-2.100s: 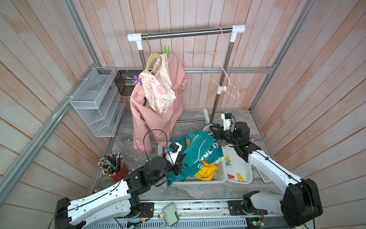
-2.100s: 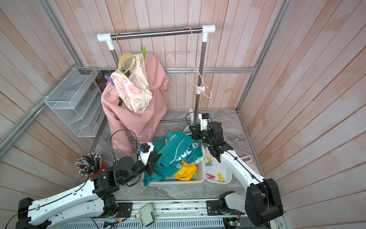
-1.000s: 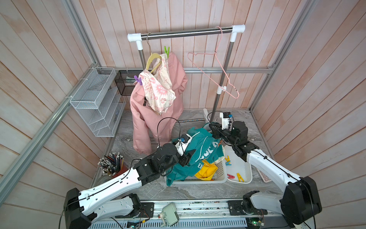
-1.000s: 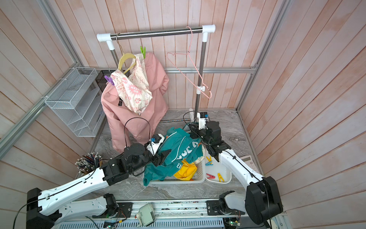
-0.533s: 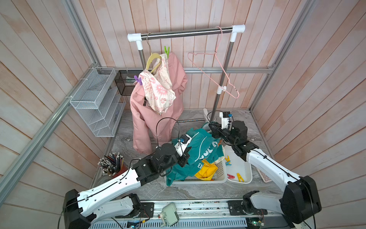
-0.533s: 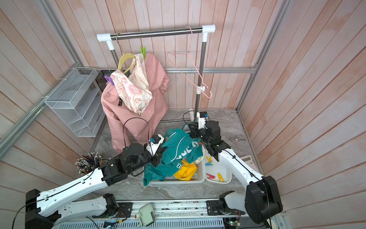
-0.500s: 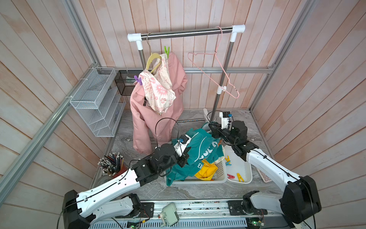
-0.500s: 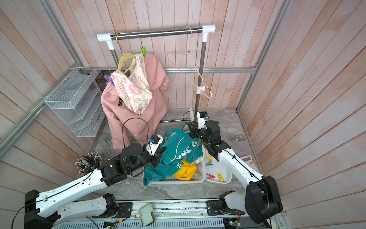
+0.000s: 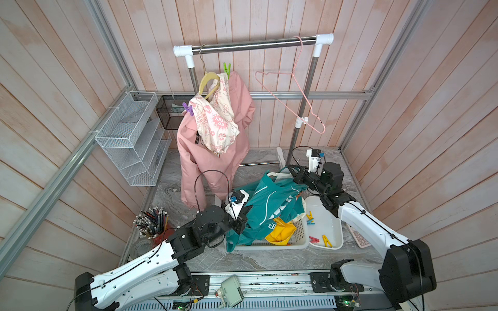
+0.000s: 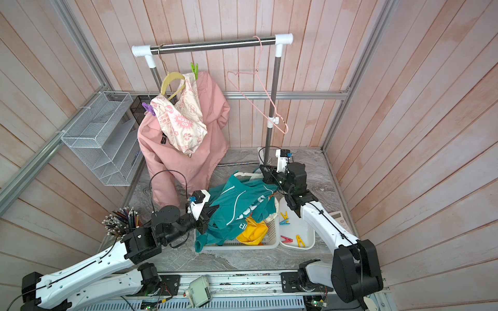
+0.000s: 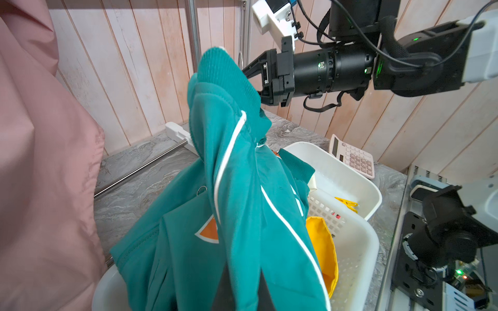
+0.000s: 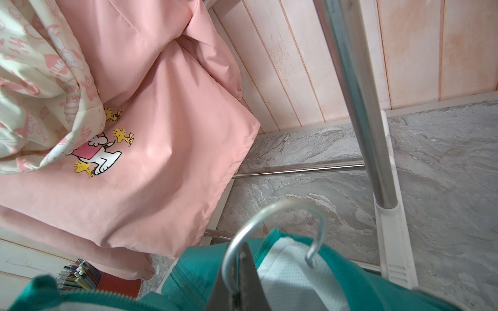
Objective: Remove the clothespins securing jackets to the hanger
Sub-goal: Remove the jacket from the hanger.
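Note:
The teal jacket (image 9: 269, 204) hangs between my two grippers above the white basket (image 9: 296, 243). My left gripper (image 11: 244, 290) is shut on a fold of its teal fabric (image 11: 242, 188). My right gripper (image 12: 237, 282) is shut on the metal hook (image 12: 269, 212) of the hanger inside this jacket's collar. The pink jacket (image 9: 213, 161) hangs on a yellow hanger (image 9: 207, 80) on the rail. A green clothespin (image 9: 226, 69) and a purple clothespin (image 9: 187, 109) are clipped on it. A yellow jacket (image 9: 280, 231) lies in the basket.
A white tub (image 9: 334, 231) beside the basket holds several loose clothespins (image 9: 313, 239). An empty pink wire hanger (image 9: 296, 91) hangs on the rail by the right pole (image 9: 304, 107). A wire shelf (image 9: 129, 137), a pencil cup (image 9: 152, 223) and a calculator (image 11: 355, 159) stand around.
My left gripper reached in to the teal jacket, shut on its fabric and drew back slightly to the left. The right arm has barely moved.

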Controlling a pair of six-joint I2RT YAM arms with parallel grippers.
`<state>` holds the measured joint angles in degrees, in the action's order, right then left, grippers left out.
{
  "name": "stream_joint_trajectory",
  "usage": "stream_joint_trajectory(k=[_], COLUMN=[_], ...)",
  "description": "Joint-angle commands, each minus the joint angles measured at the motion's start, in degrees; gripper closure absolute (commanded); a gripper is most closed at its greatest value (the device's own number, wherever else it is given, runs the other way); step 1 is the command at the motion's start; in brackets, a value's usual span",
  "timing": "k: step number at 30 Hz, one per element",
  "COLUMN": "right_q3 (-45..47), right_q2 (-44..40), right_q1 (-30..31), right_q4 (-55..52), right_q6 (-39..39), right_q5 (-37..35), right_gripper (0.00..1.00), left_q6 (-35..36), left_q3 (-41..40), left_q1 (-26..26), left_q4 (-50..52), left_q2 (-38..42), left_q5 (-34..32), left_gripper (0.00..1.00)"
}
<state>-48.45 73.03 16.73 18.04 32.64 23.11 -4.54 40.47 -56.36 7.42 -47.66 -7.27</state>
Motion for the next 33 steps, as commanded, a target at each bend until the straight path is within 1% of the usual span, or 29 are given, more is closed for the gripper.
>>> stream_joint_trajectory(k=[1,5,8,11,17,22,23,24,25,26,28,31,33], right_q3=[1.3,1.4,1.0,0.0,-1.7,-2.4,-2.4,-2.5,-2.6,-2.8,-3.4,-3.7,-3.8], right_q2=[0.4,0.5,0.2,-0.6,-1.9,-1.8,-1.7,-1.5,-1.3,-1.2,-1.0,-0.9,-0.9], right_q1=[-3.3,-3.5,-3.0,-2.2,-0.1,2.7,3.2,3.9,4.5,5.0,6.2,7.4,7.7], right_q4=[4.1,6.7,8.0,7.8,8.6,9.2,9.4,9.7,9.9,9.8,9.3,9.0,9.1], right_q6=[2.1,4.1,4.7,4.9,6.1,5.2,4.9,4.4,3.9,3.2,1.3,-0.4,-1.0], right_q5=[-3.9,-1.0,1.1,1.5,2.2,1.5,1.4,1.5,1.5,1.4,1.1,0.9,0.9], right_gripper=[1.00,1.00,1.00,1.00,1.00,1.00,1.00,1.00,1.00,1.00,1.00,1.00,1.00], left_q6=[-2.8,-4.0,-4.4,-4.8,-5.3,-5.5,-5.4,-5.4,-5.3,-5.1,-4.6,-3.6,-2.6], left_q3=[-1.5,-2.0,-1.9,-1.0,0.2,0.5,0.7,1.1,1.6,1.8,3.0,5.1,6.4], left_q1=[0.0,0.0,0.0,0.0,0.0,0.0,0.0,0.0,0.0,0.0,0.0,0.0,0.0], left_q4=[-2.6,-2.3,-2.5,-2.5,-1.2,-0.6,-0.4,-0.2,-0.4,-0.7,-0.9,-0.7,-0.5], left_q2=[2.5,0.6,-2.3,-6.4,-13.1,-14.0,-13.6,-12.9,-12.2,-11.2,-9.2,-6.6,-5.1], left_q5=[1.0,1.0,1.1,2.1,1.7,0.8,0.6,0.6,0.8,0.9,0.3,-1.4,-2.6], left_gripper=[1.00,1.00,1.00,1.00,1.00,0.99,0.94,0.85,0.69,0.56,0.37,0.23,0.19])
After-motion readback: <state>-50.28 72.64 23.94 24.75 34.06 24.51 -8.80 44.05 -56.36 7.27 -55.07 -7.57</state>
